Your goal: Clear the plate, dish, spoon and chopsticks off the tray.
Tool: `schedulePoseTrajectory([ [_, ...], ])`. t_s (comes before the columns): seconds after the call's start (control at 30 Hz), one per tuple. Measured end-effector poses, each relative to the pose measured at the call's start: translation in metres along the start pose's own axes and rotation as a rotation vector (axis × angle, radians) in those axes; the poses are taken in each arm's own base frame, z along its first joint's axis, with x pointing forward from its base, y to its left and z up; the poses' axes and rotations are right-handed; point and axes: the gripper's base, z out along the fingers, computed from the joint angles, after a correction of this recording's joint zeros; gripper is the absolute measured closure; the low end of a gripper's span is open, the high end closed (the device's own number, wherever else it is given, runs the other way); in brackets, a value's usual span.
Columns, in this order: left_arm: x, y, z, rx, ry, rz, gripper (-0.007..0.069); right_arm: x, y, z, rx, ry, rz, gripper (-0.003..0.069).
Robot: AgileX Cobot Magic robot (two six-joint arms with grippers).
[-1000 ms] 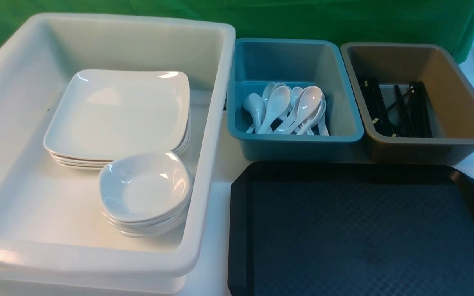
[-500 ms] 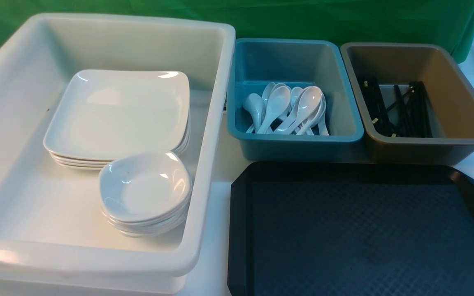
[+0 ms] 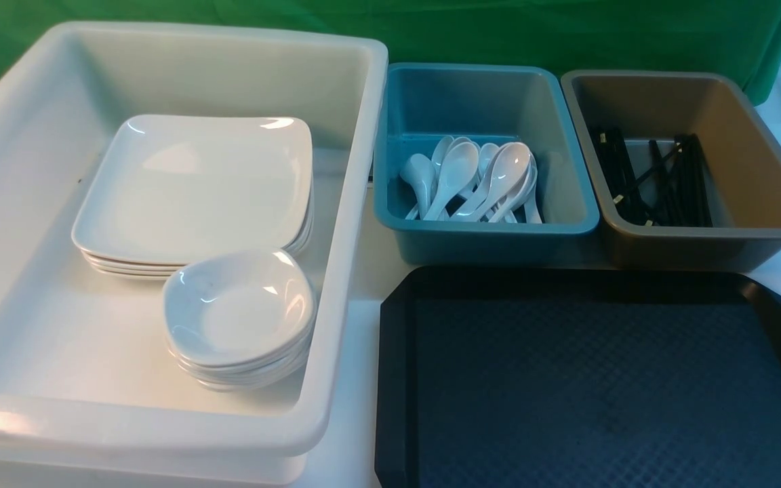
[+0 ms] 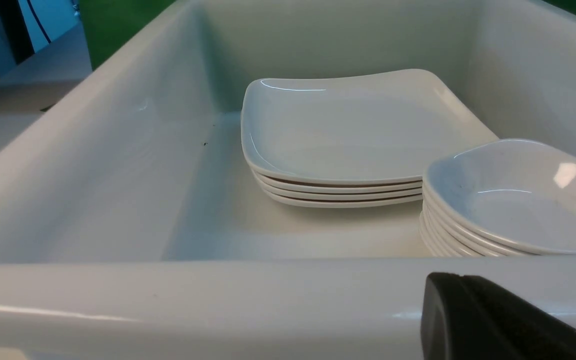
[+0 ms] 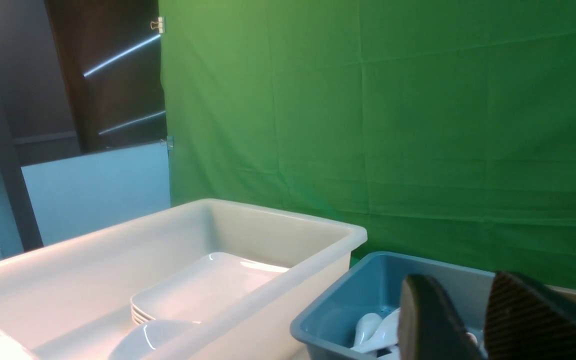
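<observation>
Tray (image 3: 601, 379) bare; plates, dishes, spoons, chopsticks binned beyond. Right jaws (image 5: 483, 320) parted, empty, high on the near side. Left jaws shut, near white tub (image 4: 168, 295).

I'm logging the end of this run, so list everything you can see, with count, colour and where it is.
tray: one, black, bare, front right.
white bin: one, left, holds plates and dishes.
plates: a stack, about four, white, far part of the white bin.
dishes: a stack, about five, white, near side of the white bin, in front of the plates.
blue bin: one, behind the tray.
spoons: several, white, piled in the blue bin; exact count unclear.
brown bin: one, right of the blue bin.
chopsticks: many, black, in the brown bin.
backdrop: one, green cloth, behind everything.
left end effector: black, shut, at the white bin's near rim.
right end effector: black, jaws apart, holding nothing, high up on the near side.
</observation>
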Motion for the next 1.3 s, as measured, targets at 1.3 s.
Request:
schedulePoseTrajectory([
  [1.3,0.000,0.000,0.000,-0.002,0.000,0.009,0.0621,0.153,-0.026,-0.005,0.587,0.495,-0.079,0.0422],
])
